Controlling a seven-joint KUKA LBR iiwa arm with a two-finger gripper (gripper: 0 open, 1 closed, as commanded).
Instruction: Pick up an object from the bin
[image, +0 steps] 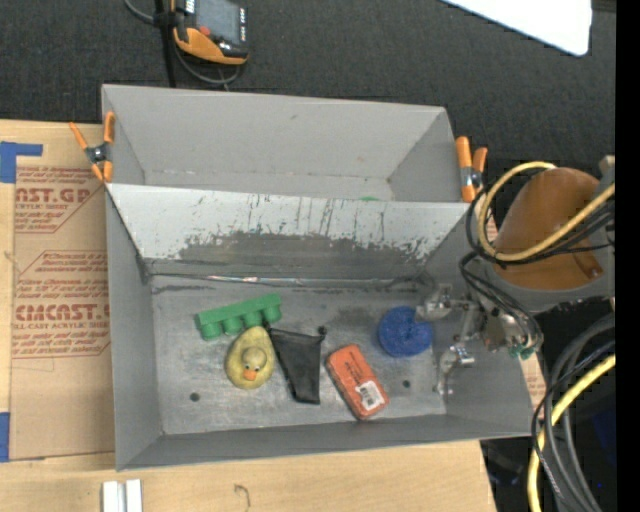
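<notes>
The end effector (447, 345) sits low at the right of the bin (135, 330), just beside the blue round thing (404, 333), the closest one to pick; I cannot tell if it is open or closed.

I read bin (180, 405) floor bare along back wall and at left. Obstacles in row mid-floor: green block (237, 318), yellow duck (249, 359), black wedge (299, 364) close-packed; orange pack (356, 381) apart; blue puck (403, 332) just beside end effector (452, 352).

Orange wrist cover (548, 225), yellow & blk cables (482, 220), silver gripper (439, 345).
</notes>
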